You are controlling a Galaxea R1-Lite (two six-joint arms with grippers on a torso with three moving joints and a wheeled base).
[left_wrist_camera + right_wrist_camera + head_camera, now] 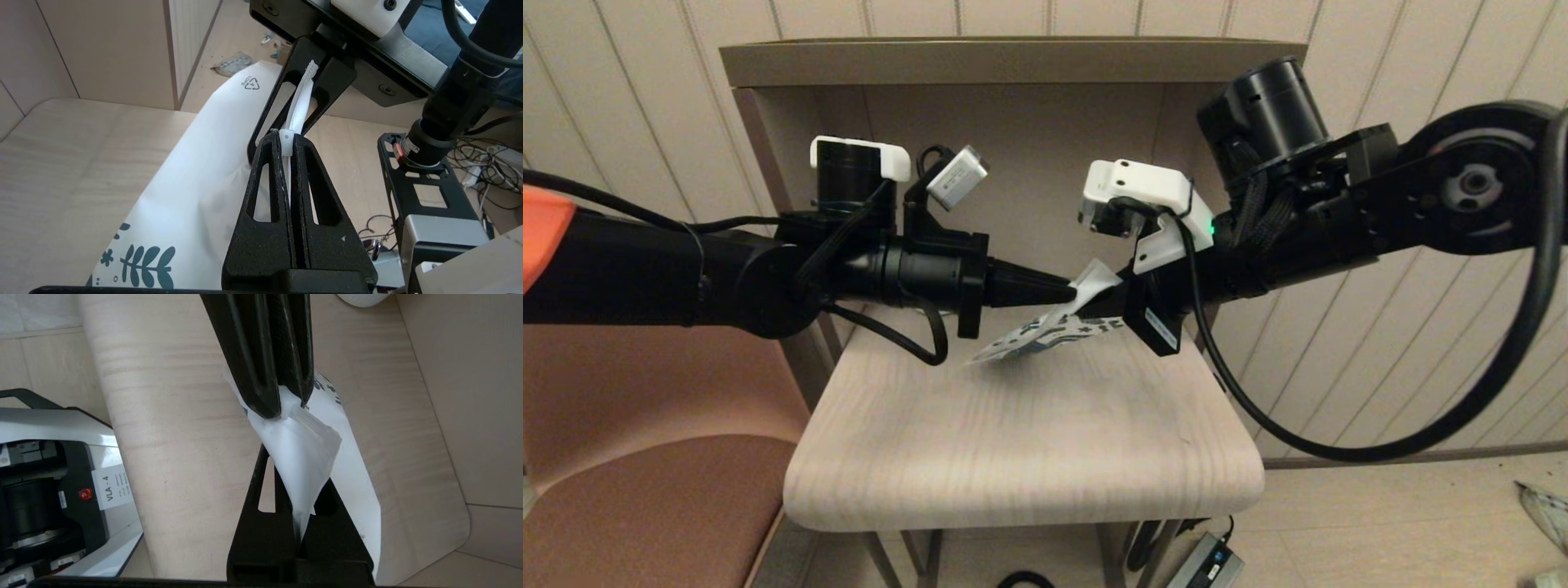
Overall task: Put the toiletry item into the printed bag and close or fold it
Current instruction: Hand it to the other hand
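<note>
The bag (1045, 331) hangs in the air just over the table (1029, 441). Two grippers hold it by its top edge. The left gripper (1072, 292) comes in from the left, and its fingers (267, 175) are pinched tight on the white zip strip (300, 102). The right gripper (1112, 300) comes in from the right, tip to tip with the left one. Its fingers are squeezed tight on the same strip. The printed end of the bag droops low toward the table. The toiletry item cannot be seen.
</note>
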